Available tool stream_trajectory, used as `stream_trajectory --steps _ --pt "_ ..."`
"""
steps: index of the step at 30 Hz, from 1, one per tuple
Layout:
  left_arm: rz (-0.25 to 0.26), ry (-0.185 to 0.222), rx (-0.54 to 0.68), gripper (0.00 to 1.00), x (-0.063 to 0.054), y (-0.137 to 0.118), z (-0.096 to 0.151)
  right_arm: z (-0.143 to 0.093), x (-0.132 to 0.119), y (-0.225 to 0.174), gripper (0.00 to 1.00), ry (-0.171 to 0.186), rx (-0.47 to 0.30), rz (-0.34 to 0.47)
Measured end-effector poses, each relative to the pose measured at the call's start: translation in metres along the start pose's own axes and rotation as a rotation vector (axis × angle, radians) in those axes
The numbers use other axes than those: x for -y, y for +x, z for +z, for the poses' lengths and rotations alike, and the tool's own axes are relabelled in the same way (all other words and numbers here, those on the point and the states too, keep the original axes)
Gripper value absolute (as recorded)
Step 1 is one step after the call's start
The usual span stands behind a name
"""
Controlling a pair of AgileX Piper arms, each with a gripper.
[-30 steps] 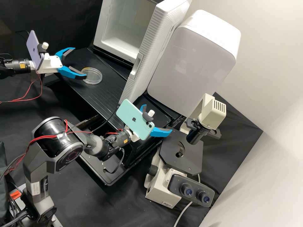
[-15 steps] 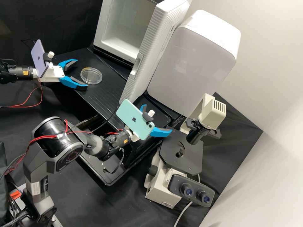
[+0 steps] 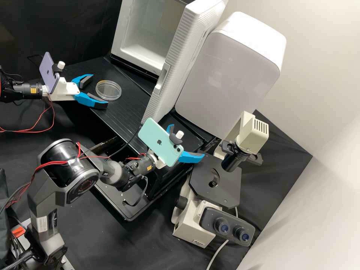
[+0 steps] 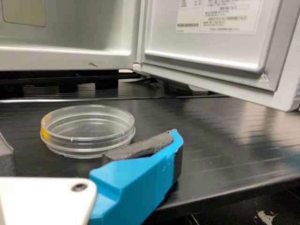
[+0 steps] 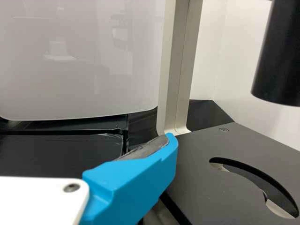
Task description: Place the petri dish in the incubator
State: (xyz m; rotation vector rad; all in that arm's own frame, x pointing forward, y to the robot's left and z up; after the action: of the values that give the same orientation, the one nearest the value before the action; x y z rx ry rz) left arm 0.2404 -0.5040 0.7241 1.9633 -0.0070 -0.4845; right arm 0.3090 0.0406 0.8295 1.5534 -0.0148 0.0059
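Clear round plastic petri dish (image 3: 108, 90) lying flat just outside the open white incubator (image 3: 150, 26); left gripper (image 3: 96, 91) right beside the dish, blue fingers (image 4: 140, 183) spread and empty, dish straight ahead, not yet clasped.

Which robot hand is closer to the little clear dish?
The left. The left gripper sits right beside the petri dish on the black tray, fingers open toward it. The right gripper is far off, over by the microscope stage.
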Motion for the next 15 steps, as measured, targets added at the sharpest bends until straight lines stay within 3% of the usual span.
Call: stream_trajectory --steps 15 --pt "0.001 -0.011 0.011 1.0 -0.0035 0.004 0.0 0.0 0.0 0.0 1.0 0.0 0.0 0.0"
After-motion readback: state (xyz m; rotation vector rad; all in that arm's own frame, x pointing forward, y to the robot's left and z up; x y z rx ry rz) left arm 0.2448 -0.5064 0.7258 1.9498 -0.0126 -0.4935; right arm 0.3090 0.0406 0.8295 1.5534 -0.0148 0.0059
